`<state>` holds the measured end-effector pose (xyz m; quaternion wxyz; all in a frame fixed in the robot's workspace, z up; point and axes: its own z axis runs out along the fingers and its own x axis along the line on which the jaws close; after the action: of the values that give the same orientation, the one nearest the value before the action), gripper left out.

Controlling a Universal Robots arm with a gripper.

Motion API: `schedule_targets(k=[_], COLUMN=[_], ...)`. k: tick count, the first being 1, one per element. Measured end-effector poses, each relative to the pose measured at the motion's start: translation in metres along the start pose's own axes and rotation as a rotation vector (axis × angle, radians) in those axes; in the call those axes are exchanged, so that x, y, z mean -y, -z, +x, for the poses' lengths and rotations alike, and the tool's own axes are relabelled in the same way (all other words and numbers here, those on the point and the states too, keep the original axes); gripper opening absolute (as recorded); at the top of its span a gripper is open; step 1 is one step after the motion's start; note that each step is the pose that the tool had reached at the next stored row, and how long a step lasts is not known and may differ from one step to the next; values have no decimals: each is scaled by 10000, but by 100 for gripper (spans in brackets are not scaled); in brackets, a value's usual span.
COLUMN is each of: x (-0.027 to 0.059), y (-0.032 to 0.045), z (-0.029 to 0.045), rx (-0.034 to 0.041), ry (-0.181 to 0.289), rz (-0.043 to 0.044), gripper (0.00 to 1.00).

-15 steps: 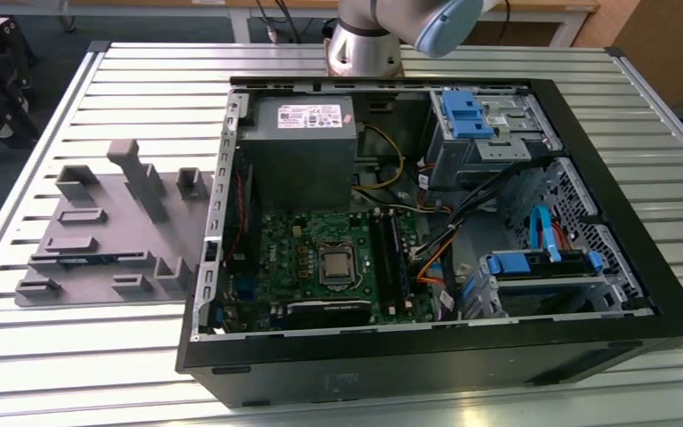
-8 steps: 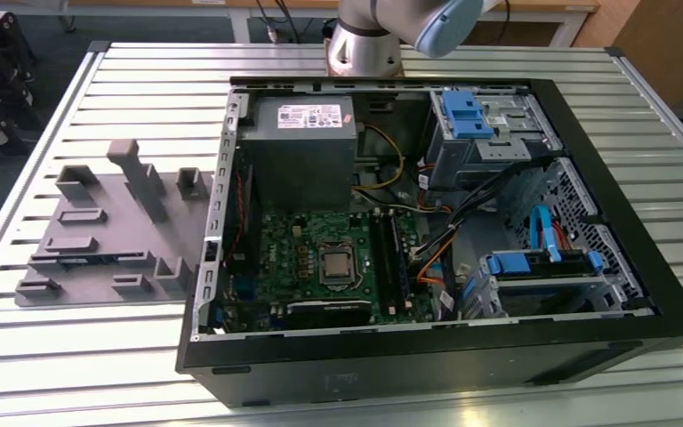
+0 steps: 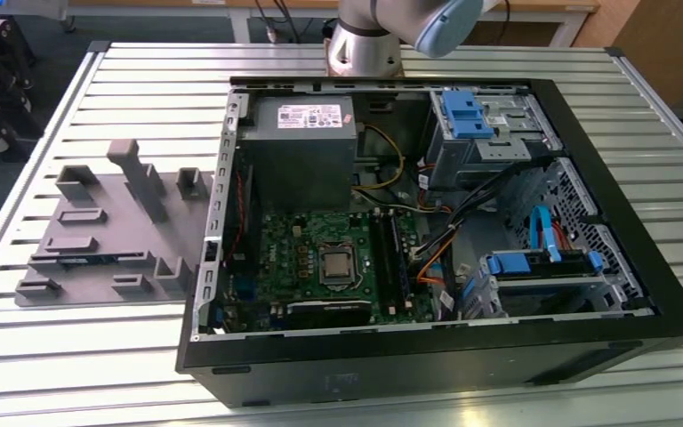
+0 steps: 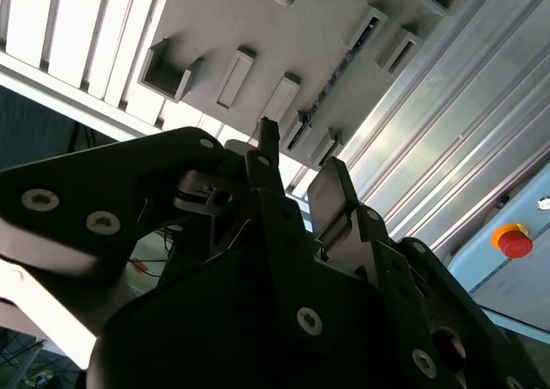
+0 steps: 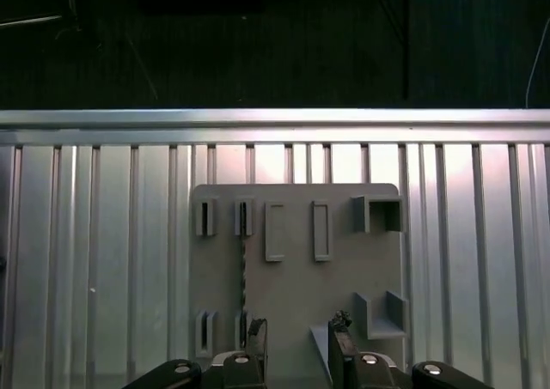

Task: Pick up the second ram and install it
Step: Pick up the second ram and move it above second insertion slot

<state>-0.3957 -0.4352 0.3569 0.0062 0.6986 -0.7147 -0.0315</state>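
gripper over the grey tray, jaws spread, nothing between them. second ram stands edge-up in the tray, not yet picked; install undone.

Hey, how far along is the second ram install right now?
Done: nothing that shows. The long, narrow blue circuit-board stick stands on edge in the grey plastic tray. In hand: nothing; the open black pincer hovers over the tray, empty. Left: both the pickup and the seating on the green motherboard inside the black computer case.
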Motion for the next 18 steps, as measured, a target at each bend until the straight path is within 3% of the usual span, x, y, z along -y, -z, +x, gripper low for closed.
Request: schedule_targets(k=[7, 18], x=[-5, -5], y=[-56, -62], z=[3, 3], rx=[-1, -1], ry=[13, 12], rz=[33, 33], gripper=[41, 41])
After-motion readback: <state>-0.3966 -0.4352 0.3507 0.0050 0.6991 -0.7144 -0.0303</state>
